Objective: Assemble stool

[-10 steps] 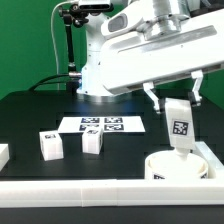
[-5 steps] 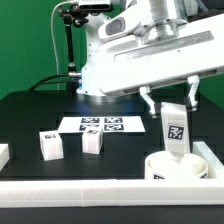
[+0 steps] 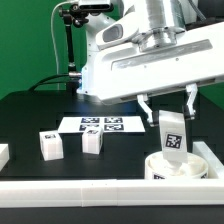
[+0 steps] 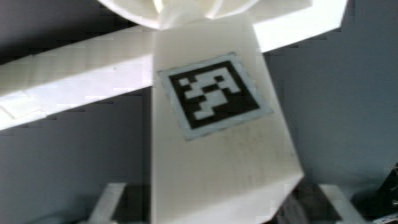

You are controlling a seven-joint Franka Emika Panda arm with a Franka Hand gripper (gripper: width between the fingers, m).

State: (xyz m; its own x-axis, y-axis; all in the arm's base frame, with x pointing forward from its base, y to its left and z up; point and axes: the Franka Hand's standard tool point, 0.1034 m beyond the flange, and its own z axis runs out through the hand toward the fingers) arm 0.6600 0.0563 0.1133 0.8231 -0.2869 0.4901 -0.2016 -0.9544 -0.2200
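Over the black table (image 3: pixel 30 115), the hand (image 3: pixel 170 114) is clamped on a leg (image 3: pixel 172 138), partly hiding the seat (image 3: pixel 158 170).

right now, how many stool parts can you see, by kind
legs: 3 (loose leg, second loose leg, held leg in the gripper)
seat: 1
total: 4

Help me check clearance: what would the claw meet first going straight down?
Probably the round seat just below; the leg in the claw would touch first, though depth is unclear.
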